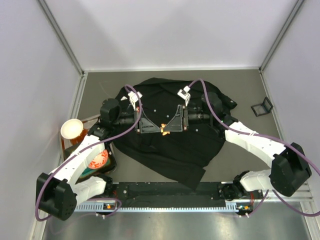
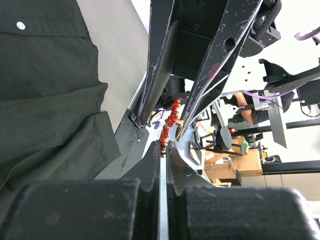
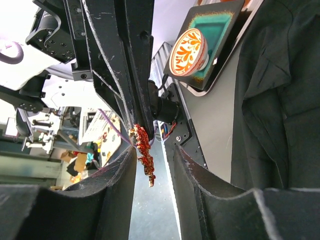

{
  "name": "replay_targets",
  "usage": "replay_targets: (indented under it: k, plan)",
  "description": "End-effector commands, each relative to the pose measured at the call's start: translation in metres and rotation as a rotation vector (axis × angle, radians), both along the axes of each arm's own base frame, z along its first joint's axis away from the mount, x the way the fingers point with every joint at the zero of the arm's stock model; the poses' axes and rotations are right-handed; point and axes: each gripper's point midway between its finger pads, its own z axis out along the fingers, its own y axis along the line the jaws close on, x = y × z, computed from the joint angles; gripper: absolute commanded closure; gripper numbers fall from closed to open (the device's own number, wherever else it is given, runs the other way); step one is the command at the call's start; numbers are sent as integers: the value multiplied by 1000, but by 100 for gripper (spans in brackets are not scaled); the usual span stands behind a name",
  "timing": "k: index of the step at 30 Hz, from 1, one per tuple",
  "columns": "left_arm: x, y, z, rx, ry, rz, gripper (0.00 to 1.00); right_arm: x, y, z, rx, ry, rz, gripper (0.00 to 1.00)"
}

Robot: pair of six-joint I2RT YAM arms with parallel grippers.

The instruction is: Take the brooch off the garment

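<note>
"Red-orange brooch (image 1: 164, 131): location?"

"Pinched edge-on in the closed fingertips of the left gripper (image 2: 163, 150), above the middle of the garment (image 1: 170, 155). Both wrist views show it hanging clear of the cloth."

"Right gripper (image 3: 151, 149)?"

"Facing the left one tip to tip. Its jaws stand apart on either side of the brooch, which lies close against one finger; I cannot tell whether they touch."

"Garment?"

"Black, wrinkled, spread over the middle of the table (image 1: 240, 90), one hem reaching toward the near edge."

"Other items?"

"Orange-patterned bowl (image 1: 97, 160) on a dark tray (image 3: 220, 30) by the near left corner. Pale cup (image 1: 71, 129) beyond it along the left edge. Small black frame (image 1: 262, 107) near the right edge."
</note>
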Motion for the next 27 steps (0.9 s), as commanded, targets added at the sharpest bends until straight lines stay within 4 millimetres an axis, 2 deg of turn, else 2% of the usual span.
replay_targets:
  k: [1, 6, 11, 27]
  plan:
    - [0, -1, 14, -36, -52, -25, 100, 1, 8, 27, 65, -88, 24, 64]
    - [0, -1, 14, -37, -53, -26, 100, 4, 3, 25, 30, -114, -12, 59]
    - [0, -1, 15, -36, -55, -26, 100, 0, -1, 25, 23, -127, -10, 54]
    - [-1, -1, 13, -34, -45, -34, 100, -2, 2, 42, 59, -152, 12, 51]
